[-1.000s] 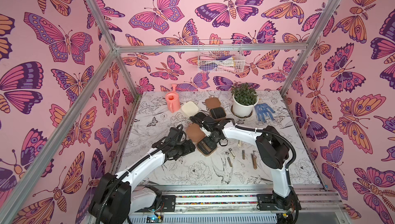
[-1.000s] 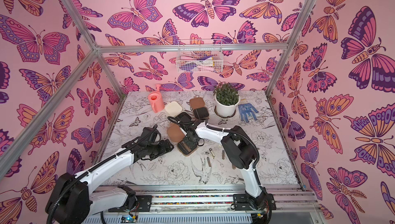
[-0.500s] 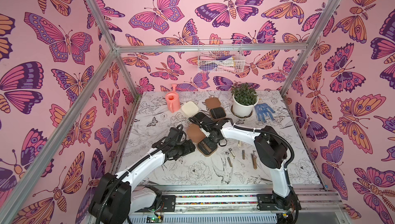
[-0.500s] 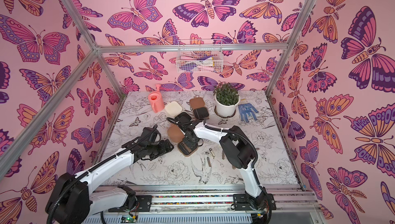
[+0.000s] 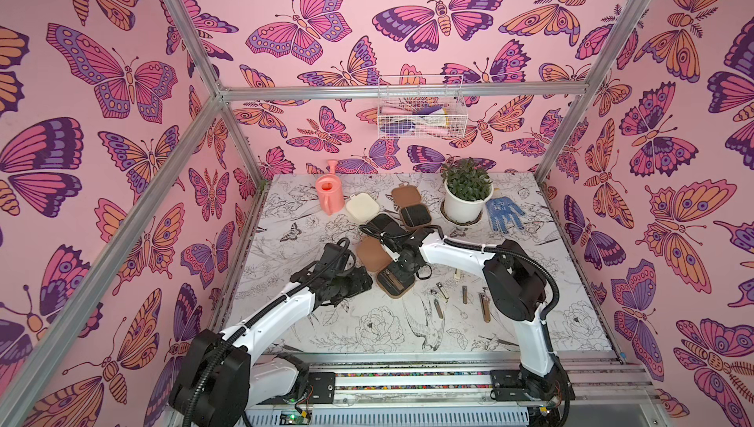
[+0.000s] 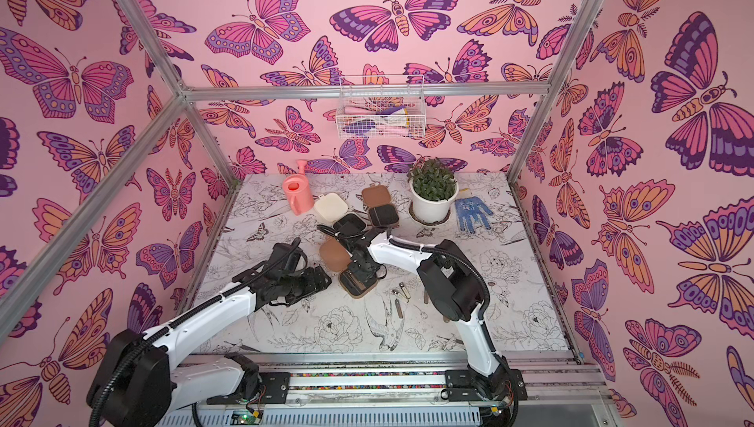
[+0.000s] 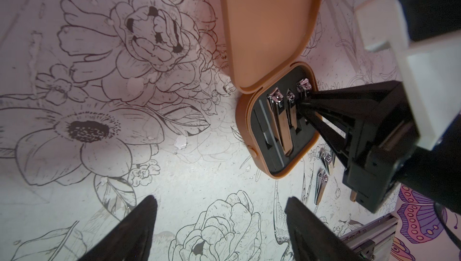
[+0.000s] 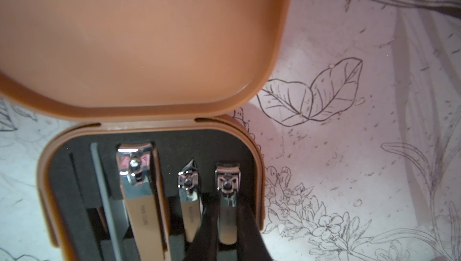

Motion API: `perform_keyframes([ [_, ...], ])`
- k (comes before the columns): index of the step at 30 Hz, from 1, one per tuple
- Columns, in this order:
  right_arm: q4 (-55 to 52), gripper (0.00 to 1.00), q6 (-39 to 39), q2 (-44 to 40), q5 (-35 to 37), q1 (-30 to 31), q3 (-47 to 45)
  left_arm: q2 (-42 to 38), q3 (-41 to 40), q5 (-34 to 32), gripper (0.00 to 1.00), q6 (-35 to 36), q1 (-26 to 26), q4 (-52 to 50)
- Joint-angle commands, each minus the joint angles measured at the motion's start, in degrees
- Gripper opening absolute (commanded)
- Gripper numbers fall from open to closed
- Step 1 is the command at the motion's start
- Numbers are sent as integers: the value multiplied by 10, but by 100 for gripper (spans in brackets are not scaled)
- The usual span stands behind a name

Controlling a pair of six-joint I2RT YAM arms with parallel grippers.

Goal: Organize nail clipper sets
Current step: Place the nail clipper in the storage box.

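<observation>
The right jaws pinch a small clipper (image 8: pixel 227 187) in the tan case (image 8: pixel 137 35), engraving unreadable; the left jaws gape, empty.

L arm (image 5: pixel 281 315) stretches low and fwd from its base, L claw (image 7: pixel 219 200) pointing toward centre, jaws wide apart, empty. R arm (image 5: pixel 461 251) folds at the elbow, forearm reaching across to centre, wrist tipped down, R claw (image 8: pixel 227 197) nipped narrow on a clipper (image 8: pixel 227 222).

Stereo overhead, wrist views near tan case (image 8: pixel 137 43)
</observation>
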Motion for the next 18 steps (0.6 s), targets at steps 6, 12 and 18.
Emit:
perform_keyframes([
  [6, -13, 3, 11, 93, -21, 5, -46, -1, -10, -9, 83, -3, -3, -10],
  [12, -17, 7, 12, 74, -11, 5, -42, -1, -9, -9, 83, -4, -4, -10],
  [18, -34, 14, 8, 52, -6, 5, -11, -2, -7, -7, 83, -3, -4, -10],
])
